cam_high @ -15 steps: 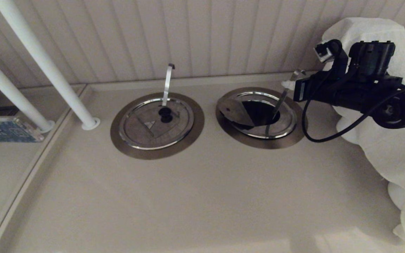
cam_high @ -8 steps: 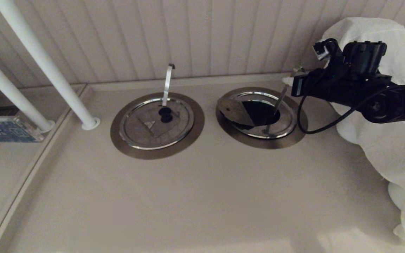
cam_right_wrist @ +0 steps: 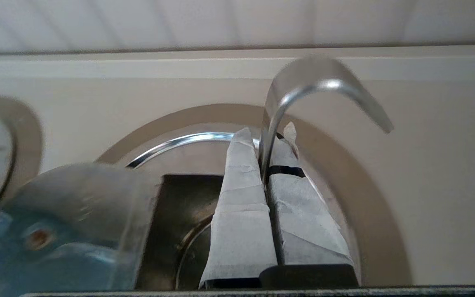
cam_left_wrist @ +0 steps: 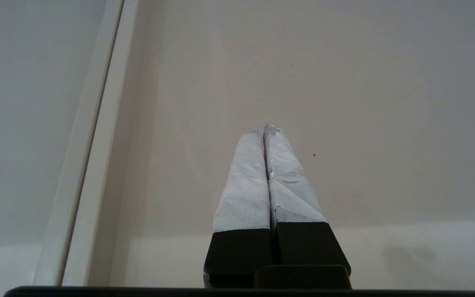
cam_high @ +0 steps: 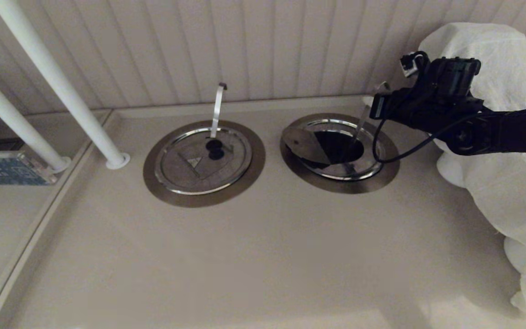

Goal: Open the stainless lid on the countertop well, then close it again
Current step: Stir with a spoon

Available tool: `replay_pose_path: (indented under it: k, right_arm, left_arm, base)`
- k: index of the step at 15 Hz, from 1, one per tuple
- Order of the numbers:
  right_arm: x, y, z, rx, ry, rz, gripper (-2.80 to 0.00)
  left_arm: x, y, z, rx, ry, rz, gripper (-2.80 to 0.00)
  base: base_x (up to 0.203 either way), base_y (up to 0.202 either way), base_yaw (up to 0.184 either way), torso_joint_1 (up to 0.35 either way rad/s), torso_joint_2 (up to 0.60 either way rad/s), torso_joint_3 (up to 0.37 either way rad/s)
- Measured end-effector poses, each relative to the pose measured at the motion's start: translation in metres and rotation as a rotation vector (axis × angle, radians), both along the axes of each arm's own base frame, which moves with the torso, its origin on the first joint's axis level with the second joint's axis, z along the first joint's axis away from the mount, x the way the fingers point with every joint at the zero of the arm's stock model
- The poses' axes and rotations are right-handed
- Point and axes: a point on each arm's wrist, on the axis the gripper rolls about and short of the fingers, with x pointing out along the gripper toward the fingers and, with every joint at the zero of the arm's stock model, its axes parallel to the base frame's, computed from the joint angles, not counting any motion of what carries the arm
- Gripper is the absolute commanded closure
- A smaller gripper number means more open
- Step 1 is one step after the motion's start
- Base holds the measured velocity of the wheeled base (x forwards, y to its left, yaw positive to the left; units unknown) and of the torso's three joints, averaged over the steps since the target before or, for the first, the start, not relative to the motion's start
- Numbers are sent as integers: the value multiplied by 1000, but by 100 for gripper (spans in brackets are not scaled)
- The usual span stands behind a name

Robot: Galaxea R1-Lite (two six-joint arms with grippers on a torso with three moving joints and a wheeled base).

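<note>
The right claw [cam_right_wrist: 267, 165] is pinched on the flat steel utensil handle [cam_right_wrist: 303, 88] that rises out of the right-hand countertop well [cam_high: 384, 176], gripping it just below its curved top. In the head view the handle's long axis leans from the dark opening up and away toward the back wall and the robot's right. The stainless lid [cam_high: 368, 157] lies in the well on the beige surface [cam_high: 263, 256], its hinged flap [cam_high: 306, 145] folded over onto the lid's left part, leaving a dark wedge-shaped opening beside it. The twin lid [cam_high: 201, 162] to the left lies shut, its hooked handle [cam_high: 217, 109] upright. The left claw [cam_left_wrist: 264, 128] hangs above bare surface, fingers pressed together on nothing. A white cloth [cam_high: 505, 192] drapes the right edge.
</note>
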Motion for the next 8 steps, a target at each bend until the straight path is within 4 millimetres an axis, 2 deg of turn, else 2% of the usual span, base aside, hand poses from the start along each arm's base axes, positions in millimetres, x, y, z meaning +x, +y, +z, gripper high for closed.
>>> replay_pose_path:
  k: [6,7,8]
  right_arm:
    - [19,0,-12,14,-4,-7,0]
    - [22,1,-13,15,-8,-8,-280]
    - [24,1,-12,20,-14,-8,-280]
  left_arm:
    - [0,0,0,0,0,0,0]
    - [0,0,0,0,0,0,0]
    - [0,0,0,0,0,0,0]
  base:
    - [0,0,0,0,0,0]
    - [0,0,0,0,0,0]
    - [0,0,0,0,0,0]
